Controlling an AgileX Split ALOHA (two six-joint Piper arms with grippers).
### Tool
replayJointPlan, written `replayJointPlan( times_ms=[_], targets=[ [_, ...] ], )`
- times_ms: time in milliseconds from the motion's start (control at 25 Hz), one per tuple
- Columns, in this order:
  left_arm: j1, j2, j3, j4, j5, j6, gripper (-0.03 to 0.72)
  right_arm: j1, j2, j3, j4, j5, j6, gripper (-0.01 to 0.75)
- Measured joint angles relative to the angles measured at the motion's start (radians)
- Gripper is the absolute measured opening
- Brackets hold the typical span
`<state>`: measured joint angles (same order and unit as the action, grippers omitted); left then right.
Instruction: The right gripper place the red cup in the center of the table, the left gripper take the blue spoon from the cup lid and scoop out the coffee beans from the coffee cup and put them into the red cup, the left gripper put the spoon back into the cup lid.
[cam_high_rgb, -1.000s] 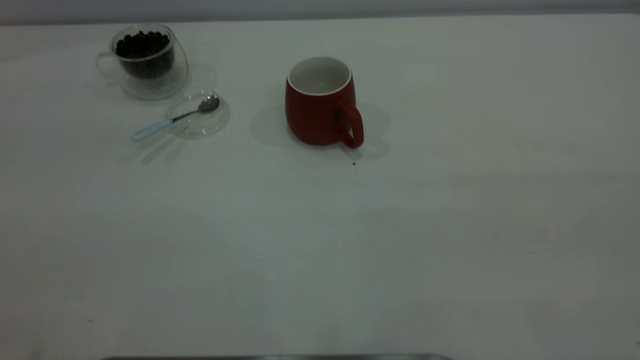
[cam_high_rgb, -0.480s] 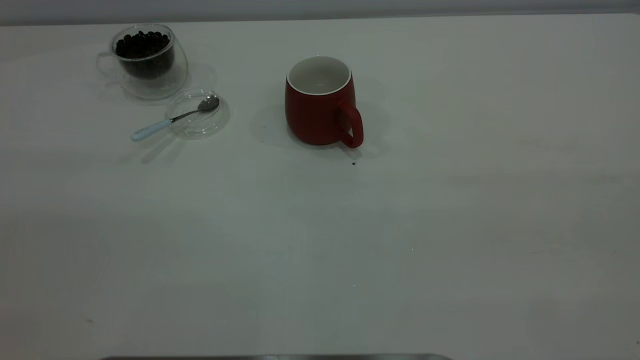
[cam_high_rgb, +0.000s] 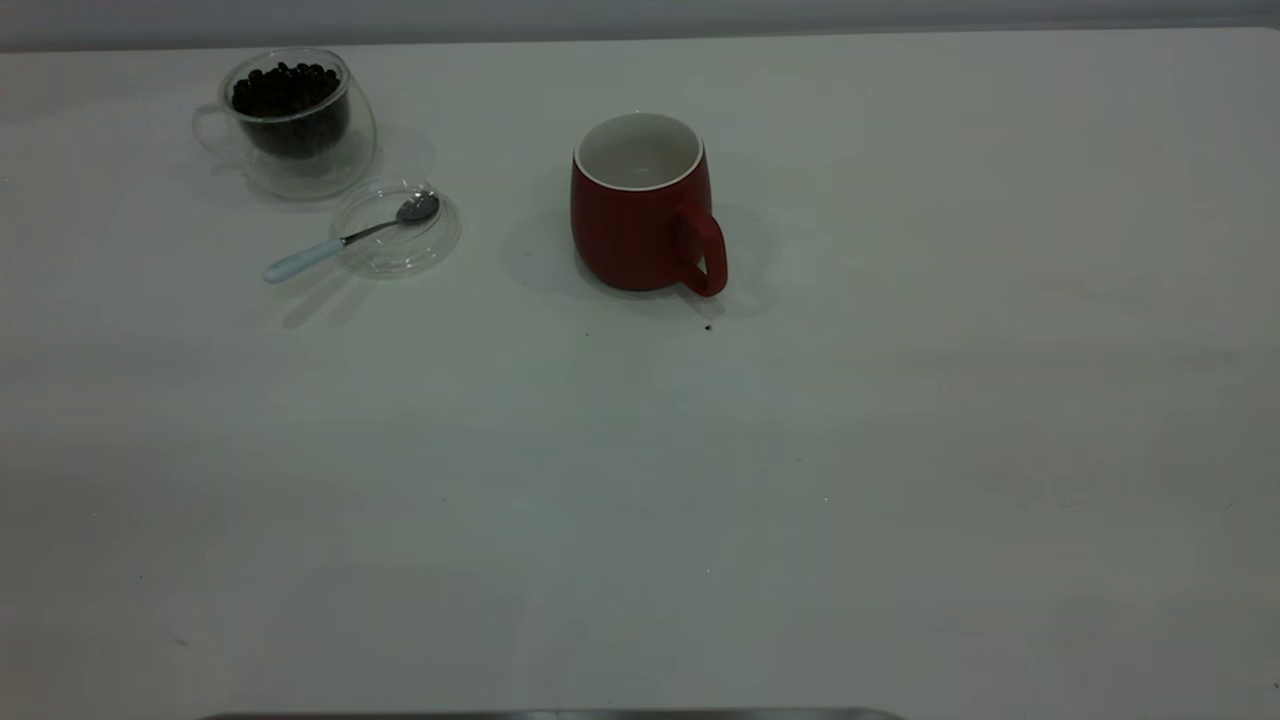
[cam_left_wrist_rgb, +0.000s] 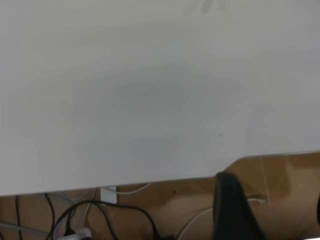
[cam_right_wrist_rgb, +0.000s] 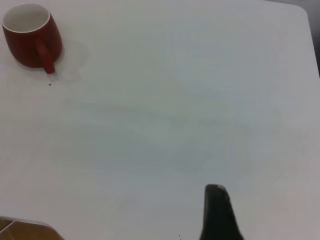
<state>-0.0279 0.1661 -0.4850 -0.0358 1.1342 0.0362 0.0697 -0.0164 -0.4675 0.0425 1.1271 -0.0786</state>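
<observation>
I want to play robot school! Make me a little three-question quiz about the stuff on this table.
1. True or false: the red cup is lying on its side.
2. Where does the bowl of the blue spoon rest?
A. in the red cup
B. on the cup lid
C. in the coffee cup
3. Fill in: the coffee beans are inside the ____ cup.

Key:
1. False: it stands upright on the table, and nothing can be seen inside it.
2. B: its handle sticks out over the lid's rim.
3. Coffee (the clear glass one).
</observation>
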Motion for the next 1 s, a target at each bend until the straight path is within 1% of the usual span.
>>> replayJointPlan(
  times_ms=[400, 680, 1000],
  targets=[
    [-0.001, -0.005, 0.000, 0.000, 0.000, -0.010, 0.462, 0.000, 0.000, 0.000, 0.000, 0.000, 0.000, 0.520],
    [0.005, -0.179, -0.001, 0.000, 0.008, -0.013, 0.462, 0.000, 0.000, 0.000, 0.000, 0.000, 0.000, 0.520],
    [0.018, -0.185, -0.001, -0.001, 0.010, -0.013, 0.462, 0.000, 0.000, 0.000, 0.000, 0.000, 0.000, 0.520]
  ],
)
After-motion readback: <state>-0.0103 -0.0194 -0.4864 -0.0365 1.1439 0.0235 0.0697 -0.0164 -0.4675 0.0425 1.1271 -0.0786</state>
